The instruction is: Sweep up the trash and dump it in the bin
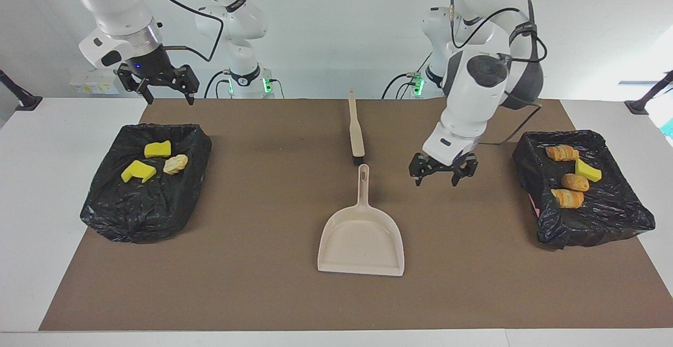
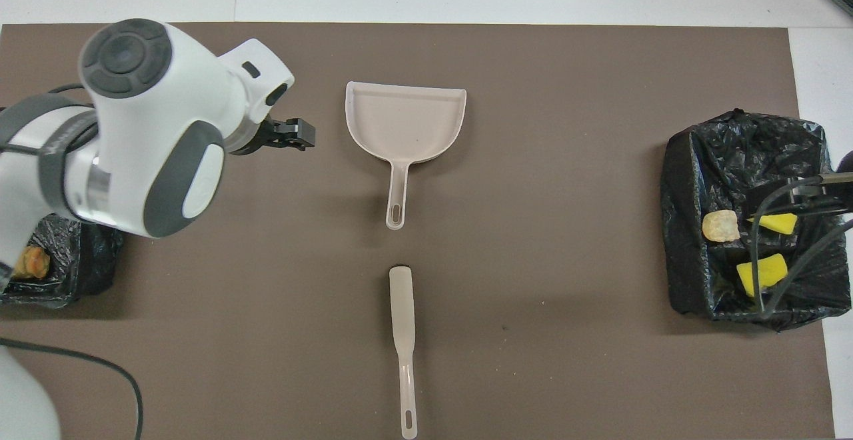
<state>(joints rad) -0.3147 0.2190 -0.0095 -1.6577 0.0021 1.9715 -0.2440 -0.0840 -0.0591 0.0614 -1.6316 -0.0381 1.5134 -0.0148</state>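
Observation:
The trash lies in two black-lined bins. The bin [image 1: 105, 215] at the right arm's end holds two yellow sponge pieces [image 1: 157, 149] and a pale chunk [image 1: 175, 164]. The bin [image 1: 620, 221] at the left arm's end holds tan-orange chunks [image 1: 567, 198] and a yellow sponge [image 1: 587, 170]. My left gripper [image 1: 435, 179] hangs open and empty over the mat between the dustpan [image 1: 363, 236] and that bin. My right gripper [image 1: 169, 97] waits open above the table by the other bin. In the overhead view the left arm covers most of its bin [image 2: 66, 280].
The beige dustpan [image 2: 405, 123] lies flat mid-mat, its handle pointing toward the robots. The beige-handled brush [image 1: 356, 126] [image 2: 403, 333] lies in line with it, nearer the robots. A brown mat [image 1: 263, 284] covers the white table.

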